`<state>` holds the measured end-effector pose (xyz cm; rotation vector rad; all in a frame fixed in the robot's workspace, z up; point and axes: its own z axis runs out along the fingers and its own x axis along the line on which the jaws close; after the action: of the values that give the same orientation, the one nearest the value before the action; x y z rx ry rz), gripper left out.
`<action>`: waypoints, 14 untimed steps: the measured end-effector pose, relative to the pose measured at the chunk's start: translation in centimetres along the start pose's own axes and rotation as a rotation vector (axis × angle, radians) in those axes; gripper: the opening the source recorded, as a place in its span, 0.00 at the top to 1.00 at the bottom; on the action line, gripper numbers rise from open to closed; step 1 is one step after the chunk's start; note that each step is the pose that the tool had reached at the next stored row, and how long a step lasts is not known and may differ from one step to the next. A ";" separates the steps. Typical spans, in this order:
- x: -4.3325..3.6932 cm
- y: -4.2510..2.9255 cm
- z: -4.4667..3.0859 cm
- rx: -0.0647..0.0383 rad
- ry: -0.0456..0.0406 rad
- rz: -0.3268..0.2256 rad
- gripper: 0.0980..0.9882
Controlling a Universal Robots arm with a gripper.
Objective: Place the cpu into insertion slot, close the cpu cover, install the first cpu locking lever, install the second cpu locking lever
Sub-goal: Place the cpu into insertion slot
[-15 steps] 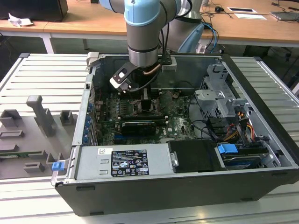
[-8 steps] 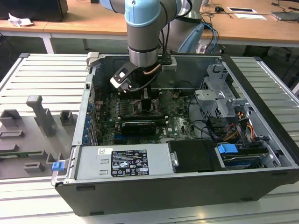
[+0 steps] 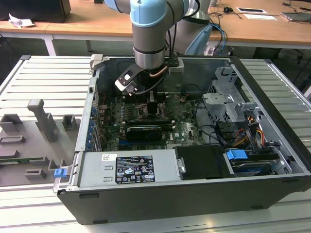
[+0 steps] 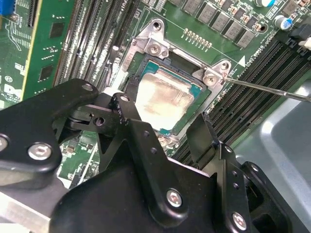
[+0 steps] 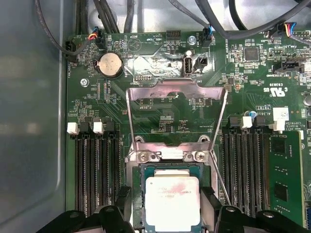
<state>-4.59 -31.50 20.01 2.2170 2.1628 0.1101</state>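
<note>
The cpu (image 5: 172, 201), a pale silvery square chip, lies flat in the insertion slot (image 5: 137, 171) on the green board. In the second wrist view the cpu (image 4: 163, 99) sits inside the slot's silvery rim (image 4: 154, 47). My gripper (image 5: 167, 208) hangs just above it, and its black fingers (image 5: 124, 206) stand apart on either side of the chip, open. The cpu cover (image 5: 177, 90), a thin metal frame with a window, stands raised on its hinge behind the slot. A thin locking lever (image 4: 267, 88) sticks out, unlatched. In the exterior view my gripper (image 3: 151, 104) reaches down into the computer case.
Long black memory slots (image 5: 97, 174) run along both sides of the socket. Cables (image 5: 209, 19) hang over the board's far edge, and a coin battery (image 5: 110, 64) sits nearby. The case holds a drive cage (image 3: 228, 104) and a power supply (image 3: 129, 167). A grey fixture (image 3: 41, 119) stands outside the case.
</note>
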 end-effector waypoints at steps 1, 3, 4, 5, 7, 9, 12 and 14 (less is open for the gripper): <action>-0.07 0.00 -0.03 0.000 -0.0001 0.000 0.37; -0.20 0.01 -0.04 0.000 -0.0001 0.000 0.37; -0.24 0.02 -0.10 0.000 -0.0004 0.000 0.37; -0.25 0.02 -0.23 0.000 -0.0003 0.000 0.37; -0.25 0.05 -0.59 0.000 -0.0002 0.000 0.37; -0.24 0.10 -1.17 0.000 -0.0003 0.000 0.37; -0.30 0.18 -2.08 0.000 -0.0010 0.000 0.38; -0.51 0.20 -2.32 0.000 -0.0042 0.000 0.80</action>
<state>-4.59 -32.07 22.33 2.2149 2.1609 0.1053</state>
